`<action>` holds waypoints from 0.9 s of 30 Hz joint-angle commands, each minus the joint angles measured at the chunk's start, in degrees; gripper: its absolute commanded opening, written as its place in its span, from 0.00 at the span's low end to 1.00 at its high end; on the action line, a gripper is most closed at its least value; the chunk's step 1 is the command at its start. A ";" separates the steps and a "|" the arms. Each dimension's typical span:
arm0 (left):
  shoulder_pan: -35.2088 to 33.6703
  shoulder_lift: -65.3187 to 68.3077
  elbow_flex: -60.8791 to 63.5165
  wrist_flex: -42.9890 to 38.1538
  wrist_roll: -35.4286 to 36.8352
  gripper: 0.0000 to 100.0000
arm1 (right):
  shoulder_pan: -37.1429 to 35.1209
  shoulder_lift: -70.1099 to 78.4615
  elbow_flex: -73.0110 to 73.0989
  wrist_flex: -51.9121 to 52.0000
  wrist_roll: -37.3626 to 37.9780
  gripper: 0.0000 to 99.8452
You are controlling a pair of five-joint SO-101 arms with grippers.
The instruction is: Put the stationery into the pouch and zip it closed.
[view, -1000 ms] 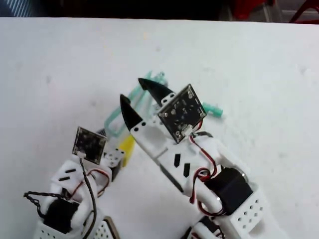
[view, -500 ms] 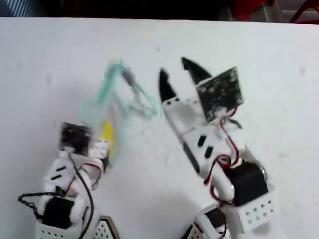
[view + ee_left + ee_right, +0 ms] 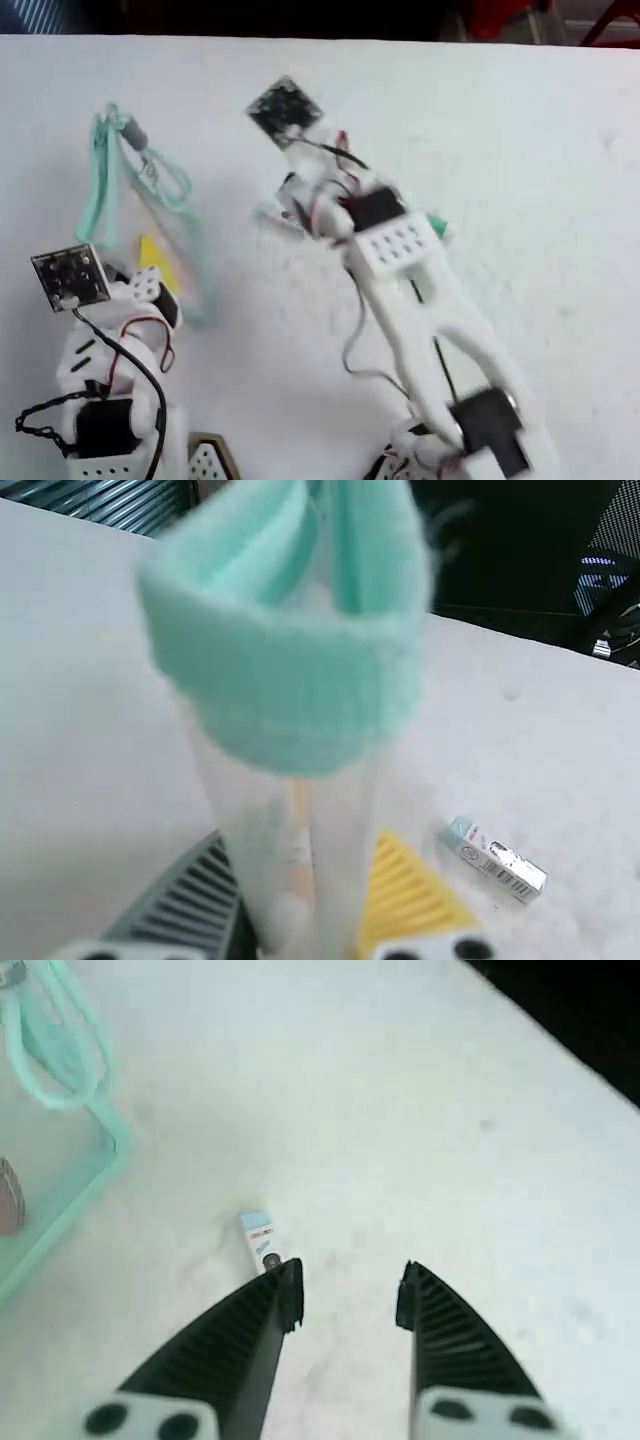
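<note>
high / pouch: clear pouch (image 3: 140,200) with mint trim, on the table (image 3: 520,140), in front of the left arm.
high / left gripper: left gripper (image 3: 158,270) at the pouch's near edge, yellow finger against it.
high / right arm: right arm (image 3: 400,260) stretched out beside the pouch, apart from it, wrist blurred.
high / green bit: small green bit (image 3: 437,225) on the far side of the right arm from the pouch, too blurred to name.
left wrist / grip: fingers (image 3: 405,900) clamped on the pouch's clear wall, mint trim up and away from them.
left wrist / box: small box (image 3: 495,858) flat on the table, near the pouch, not touching.
right wrist / right gripper: right gripper (image 3: 345,1295) low over the table, fingers wide, holding nothing.
right wrist / box: between the pouch corner and the gripper, just at one fingertip; can't tell if touching.
right wrist / pouch: at the frame edge, cord loops on top.
</note>
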 commanded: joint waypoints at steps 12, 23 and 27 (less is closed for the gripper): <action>-0.57 -0.66 -3.69 -2.20 0.53 0.02 | -2.86 35.74 -29.19 11.47 0.97 0.15; -0.57 -0.66 -3.69 -2.20 0.53 0.02 | -3.21 45.05 -34.55 13.58 1.05 0.15; -0.48 -0.66 -3.69 -2.20 0.53 0.02 | -2.95 47.34 -34.55 9.27 6.07 0.15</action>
